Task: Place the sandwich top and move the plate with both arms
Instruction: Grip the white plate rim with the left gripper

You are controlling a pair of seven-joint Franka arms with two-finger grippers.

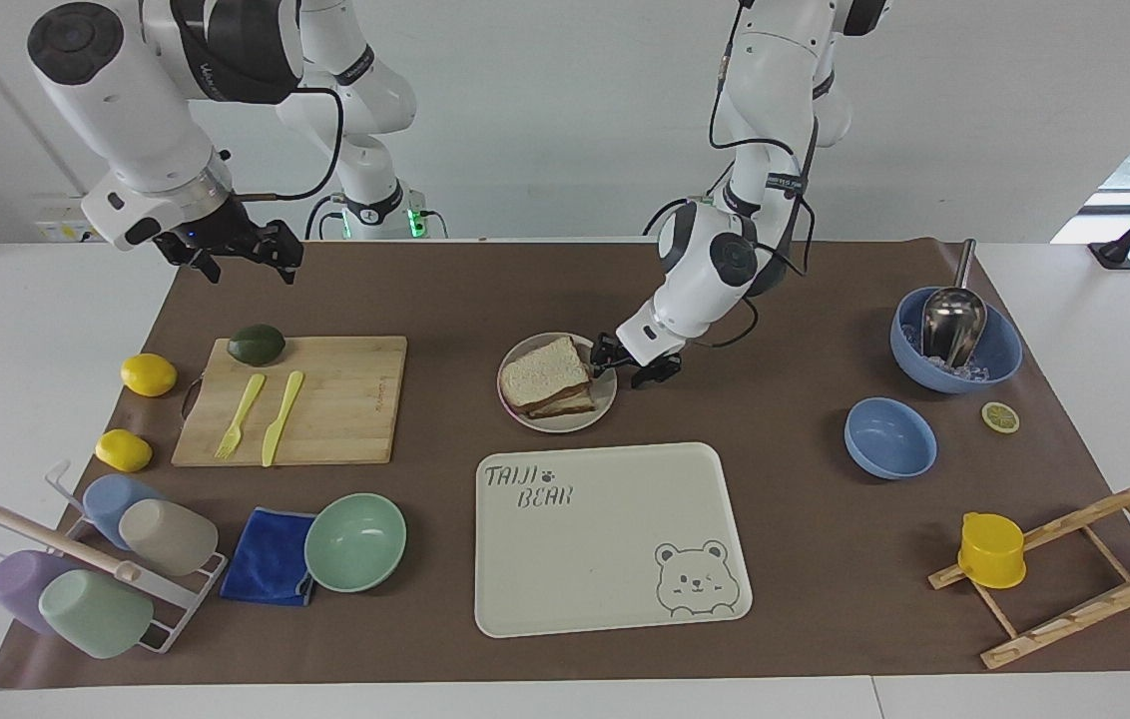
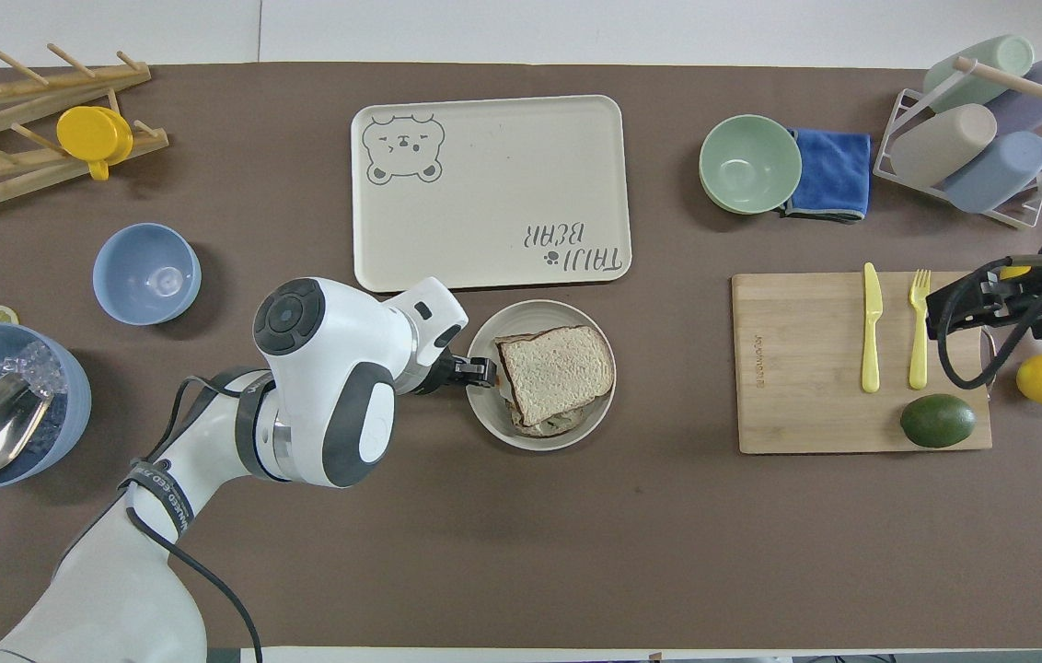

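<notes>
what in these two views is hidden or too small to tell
- Sandwich filling under the sandwich top: both views, the bread covers it.
- Left gripper at the plate rim: whether it touches, too small in either view.
- Right arm: cut off by the overhead view's edge.
- Contents of the large blue bowl: partly covered by the metal scoop.
</notes>
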